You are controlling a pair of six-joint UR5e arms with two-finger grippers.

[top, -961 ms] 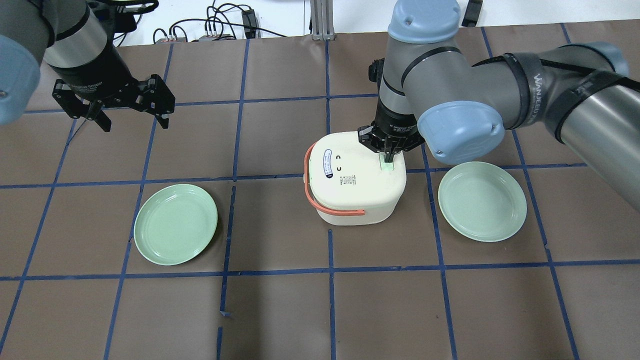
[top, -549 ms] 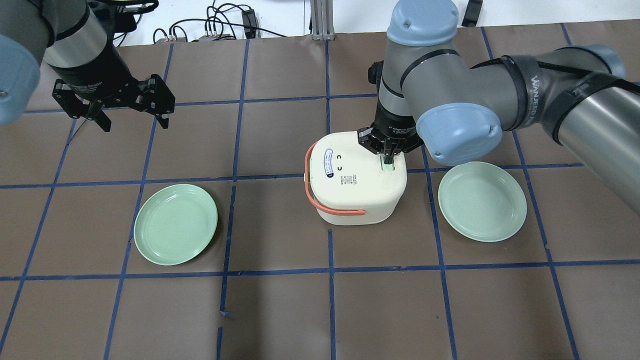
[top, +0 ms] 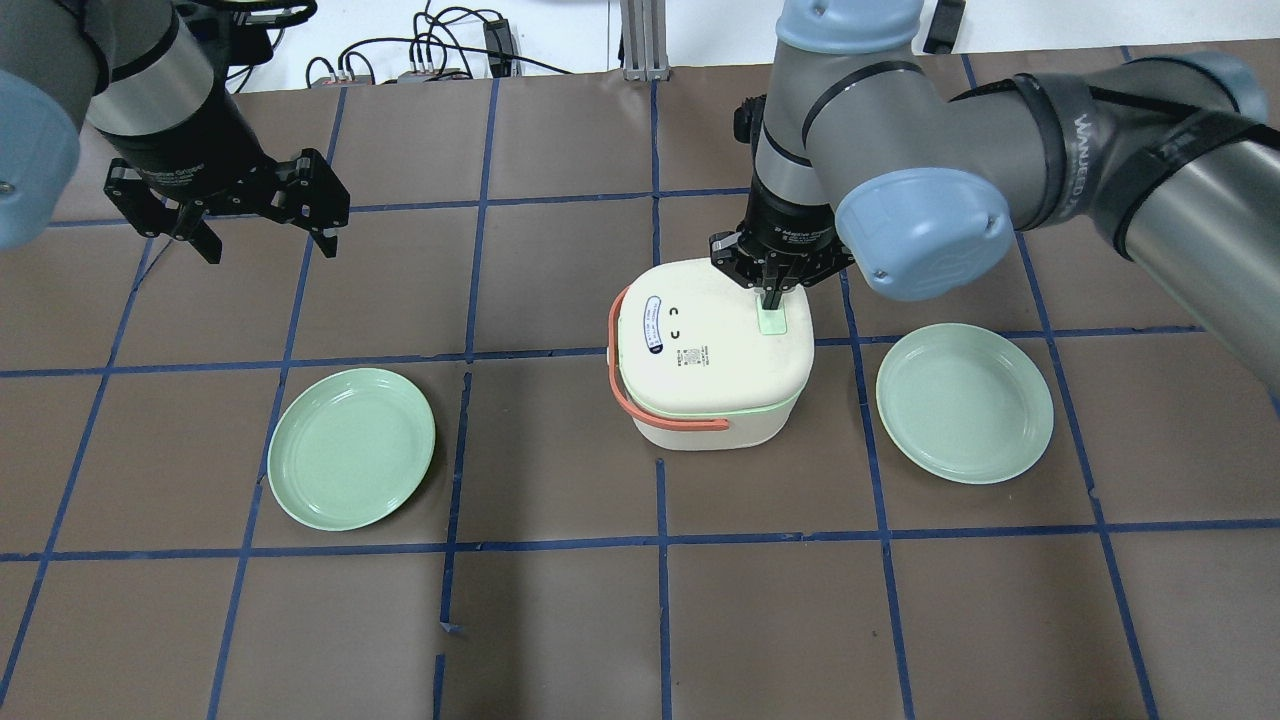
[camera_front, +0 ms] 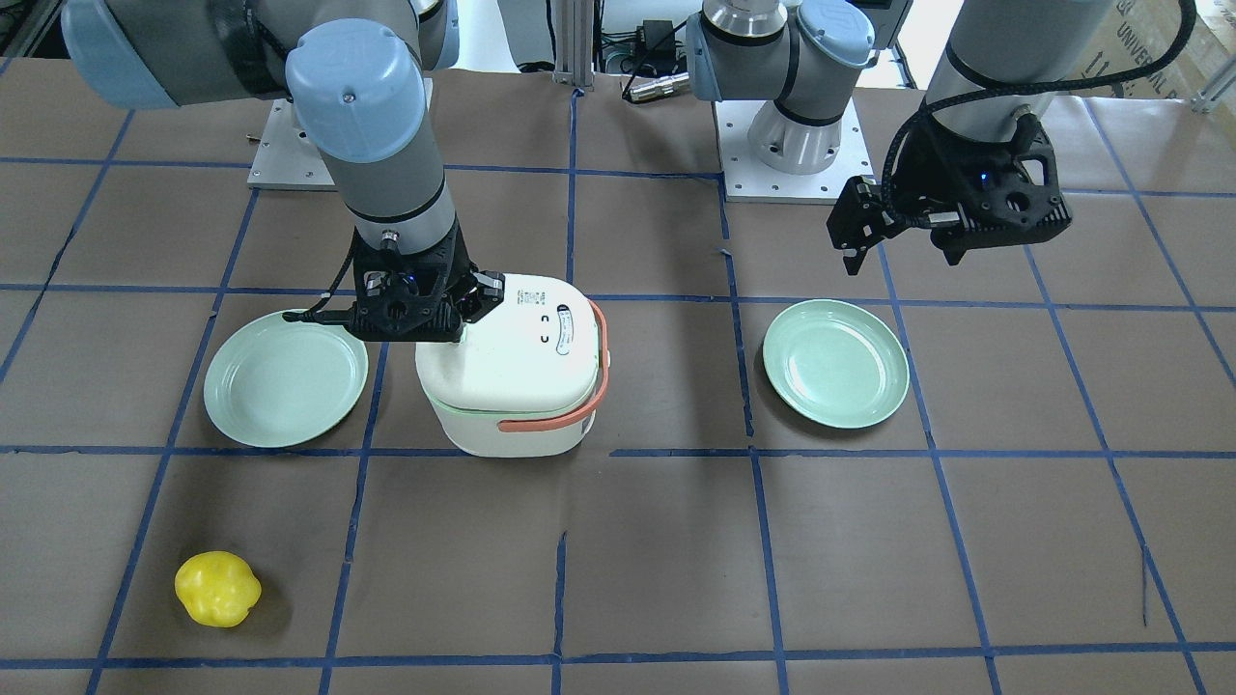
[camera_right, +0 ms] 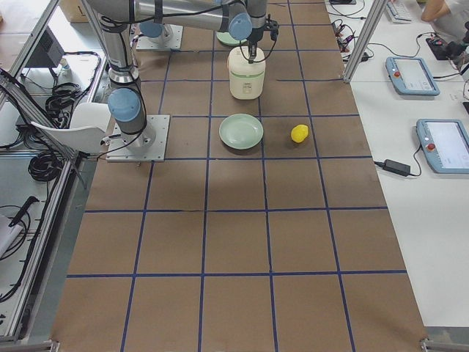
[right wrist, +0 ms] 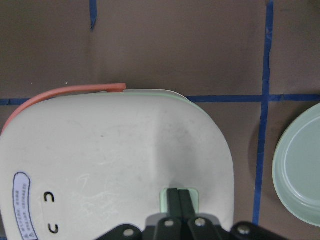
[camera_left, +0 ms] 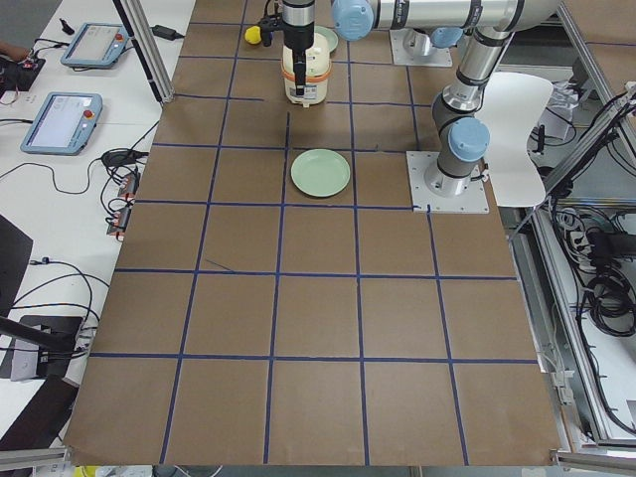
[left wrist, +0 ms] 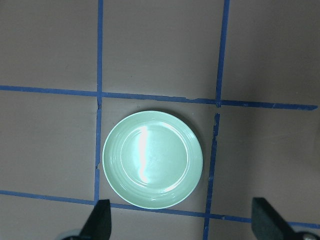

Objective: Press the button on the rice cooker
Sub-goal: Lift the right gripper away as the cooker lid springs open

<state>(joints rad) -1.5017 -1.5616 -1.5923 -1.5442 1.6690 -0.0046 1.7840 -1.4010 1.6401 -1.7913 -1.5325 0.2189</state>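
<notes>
Upright rice cooker (top: 700, 375), button (top: 771, 323) rightward

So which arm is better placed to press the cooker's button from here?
Right. The right gripper, shut, has its tips directly over the green button on the rice cooker lid. The left gripper hangs open far off to the side, above a green plate.
</notes>
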